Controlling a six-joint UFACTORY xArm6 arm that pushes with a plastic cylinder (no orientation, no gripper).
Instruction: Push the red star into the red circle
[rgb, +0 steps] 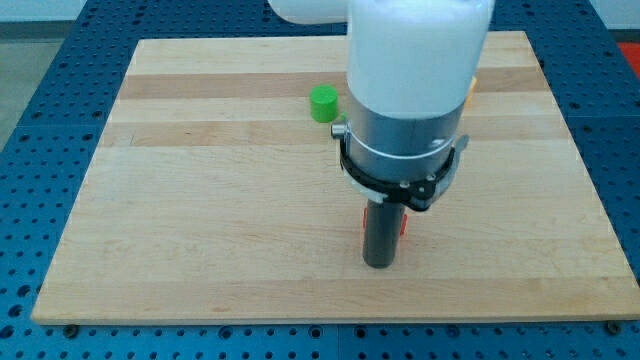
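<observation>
My dark rod comes down from the white and silver arm in the middle of the view, and my tip (378, 264) rests on the wooden board (200, 200) near the view's bottom. A red block (404, 223) shows only as thin slivers on both sides of the rod, near the rod's top; its shape cannot be made out. The rod hides most of it. A second red block does not show; the arm may hide it.
A green block (323, 102), roundish, lies above and to the left of the arm. A sliver of an orange or yellow block (473, 84) peeks out at the arm's right edge. The board lies on a blue perforated table (40, 120).
</observation>
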